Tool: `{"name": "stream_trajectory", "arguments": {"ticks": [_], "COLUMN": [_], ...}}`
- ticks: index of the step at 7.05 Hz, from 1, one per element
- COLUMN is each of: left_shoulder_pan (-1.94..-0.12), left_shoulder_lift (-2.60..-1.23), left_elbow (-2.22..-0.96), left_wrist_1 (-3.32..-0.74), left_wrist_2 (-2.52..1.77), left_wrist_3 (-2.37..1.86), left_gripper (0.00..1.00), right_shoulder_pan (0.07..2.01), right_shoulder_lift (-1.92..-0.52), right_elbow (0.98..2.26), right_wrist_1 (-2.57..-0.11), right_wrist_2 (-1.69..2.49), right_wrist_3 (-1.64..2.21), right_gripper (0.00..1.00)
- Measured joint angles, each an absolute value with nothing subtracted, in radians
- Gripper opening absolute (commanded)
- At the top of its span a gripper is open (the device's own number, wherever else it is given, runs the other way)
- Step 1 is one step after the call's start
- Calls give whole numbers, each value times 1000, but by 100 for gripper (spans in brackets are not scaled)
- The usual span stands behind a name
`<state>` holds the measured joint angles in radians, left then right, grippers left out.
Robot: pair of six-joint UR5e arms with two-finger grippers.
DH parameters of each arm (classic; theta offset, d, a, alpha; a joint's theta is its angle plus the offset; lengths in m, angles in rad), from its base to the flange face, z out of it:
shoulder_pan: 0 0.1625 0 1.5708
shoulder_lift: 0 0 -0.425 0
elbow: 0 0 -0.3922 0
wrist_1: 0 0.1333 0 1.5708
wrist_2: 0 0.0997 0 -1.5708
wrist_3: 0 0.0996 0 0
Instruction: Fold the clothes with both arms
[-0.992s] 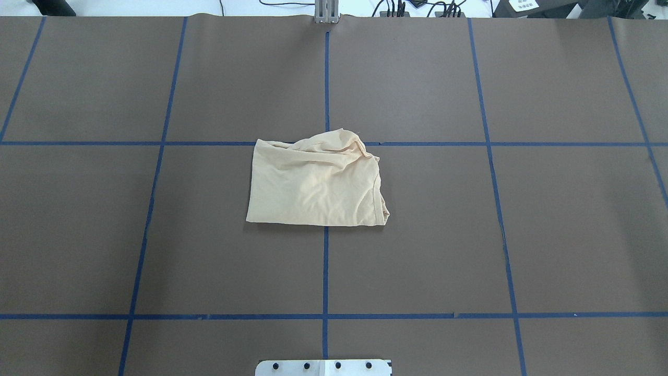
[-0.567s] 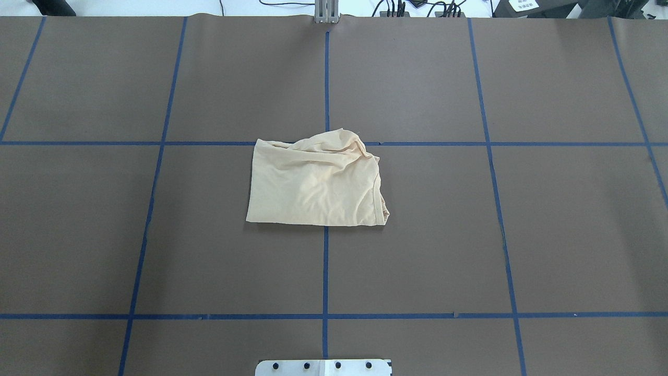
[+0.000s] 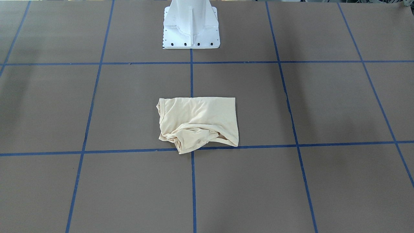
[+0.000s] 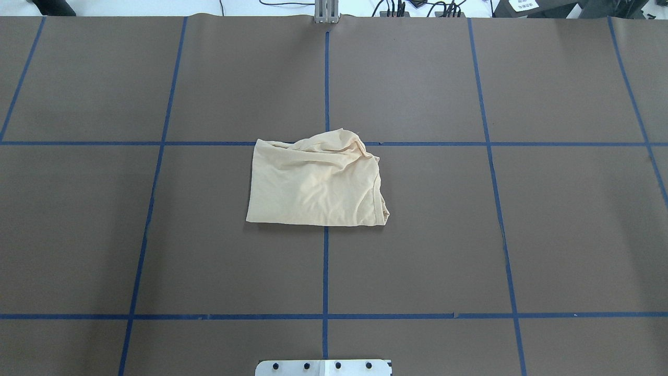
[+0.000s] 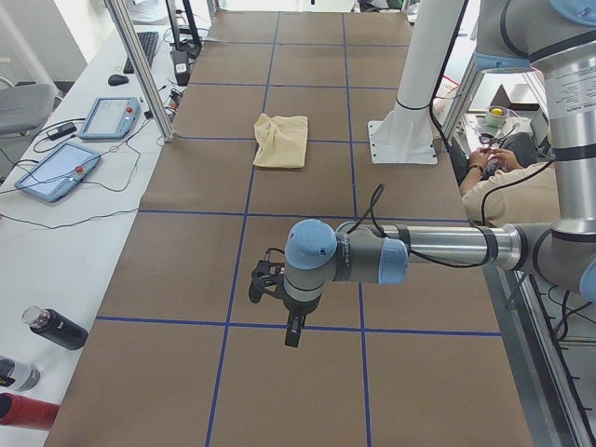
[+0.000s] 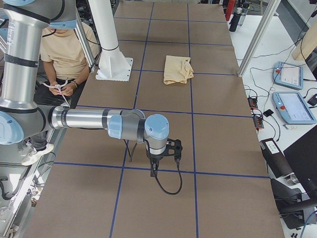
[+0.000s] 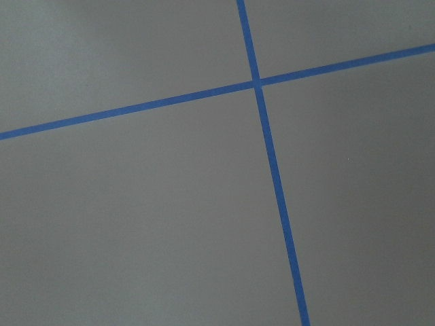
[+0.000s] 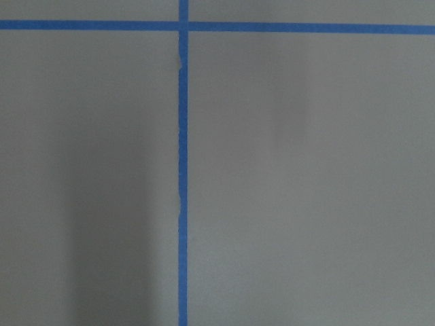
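The cream-yellow T-shirt lay as a compact, roughly rectangular bundle at the middle of the brown table, over a crossing of the blue tape lines. Its edge nearer the robot was straight and flat, but its far edge was bunched into ridges. Both arms were well apart from it. The left gripper and the right gripper hung over bare table toward opposite ends, and their jaws were wide open. The wrist cameras saw only tape and table. The folding looked nearly done. To finish it well, each gripper should probably pinch one far corner through all layers, draw the thin cloth taut together, and lay it level without dragging the flat half.
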<state>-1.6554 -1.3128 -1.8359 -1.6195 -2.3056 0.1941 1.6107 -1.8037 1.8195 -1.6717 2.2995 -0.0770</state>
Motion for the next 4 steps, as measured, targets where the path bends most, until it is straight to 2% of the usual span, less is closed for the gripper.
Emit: {"name": "stream_trajectory", "arguments": {"ticks": [4], "left_shoulder_pan": [-1655], "left_shoulder_lift": [-1317], "left_elbow": [-1828], "left_wrist_1": [-1664], "left_wrist_2": [-2306], "left_wrist_3": [192], "left_gripper": [100], "right_shoulder_pan": [1611], "right_shoulder_lift": [-1814], "right_elbow": [1804], "right_wrist_1": [-1652], "right_wrist_2": [2295], "right_wrist_3": [-78], "right_gripper": [100]}}
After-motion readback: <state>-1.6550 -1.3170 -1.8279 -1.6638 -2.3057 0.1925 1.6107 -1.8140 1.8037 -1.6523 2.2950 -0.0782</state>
